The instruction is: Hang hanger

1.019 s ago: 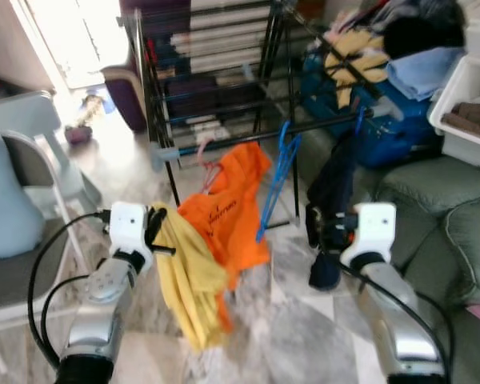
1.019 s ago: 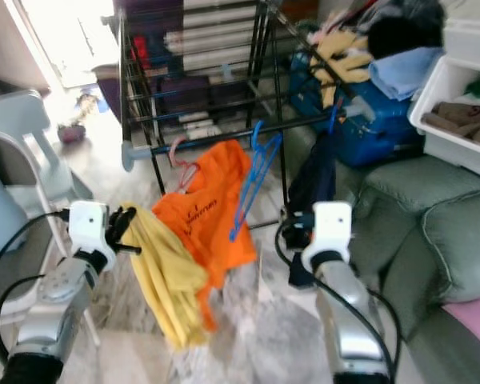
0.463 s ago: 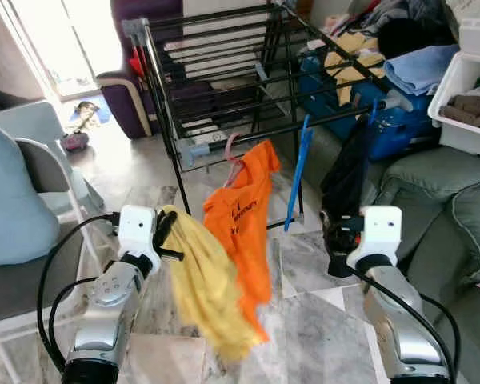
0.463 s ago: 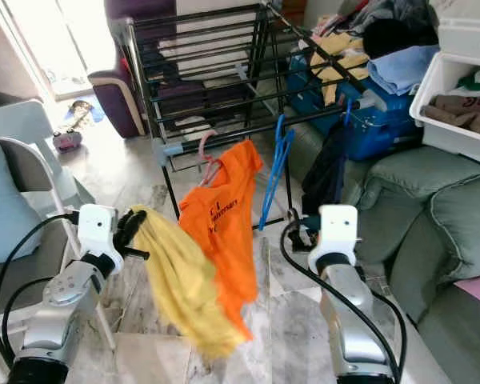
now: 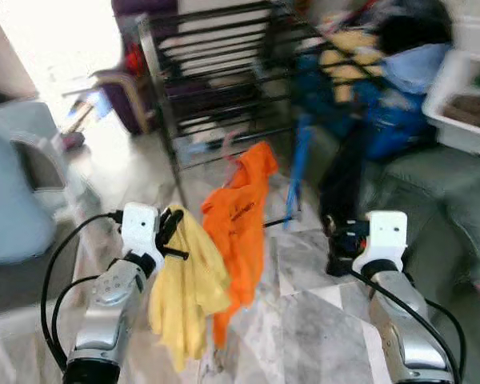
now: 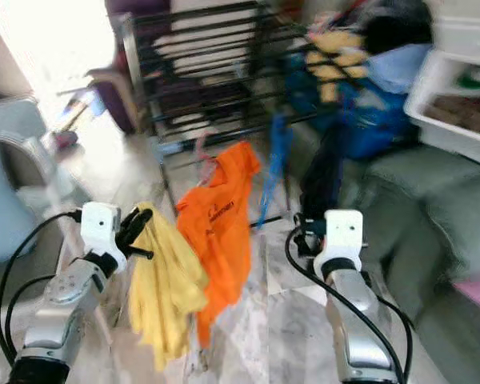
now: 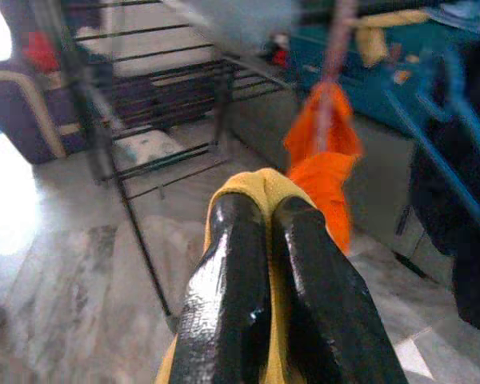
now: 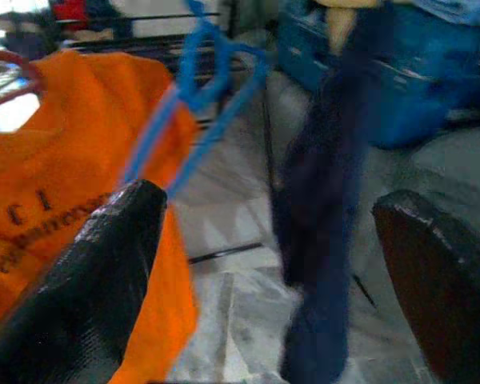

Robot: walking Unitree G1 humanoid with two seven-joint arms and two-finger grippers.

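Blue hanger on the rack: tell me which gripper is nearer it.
Right. The open right gripper faces the blue hanger; the left gripper, clamping the yellow garment, sits to the left of the orange shirt.

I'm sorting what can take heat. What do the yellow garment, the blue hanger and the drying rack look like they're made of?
Yellow garment: soft matte cloth, hanging in loose folds from the left end effector.
Blue hanger: probably plastic, a thin, evenly coloured frame.
Drying rack: likely dark coated metal, with thin straight bars; blur leaves the finish unclear.

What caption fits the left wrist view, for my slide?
Left gripper shut on yellow garment, facing the drying rack and orange shirt.
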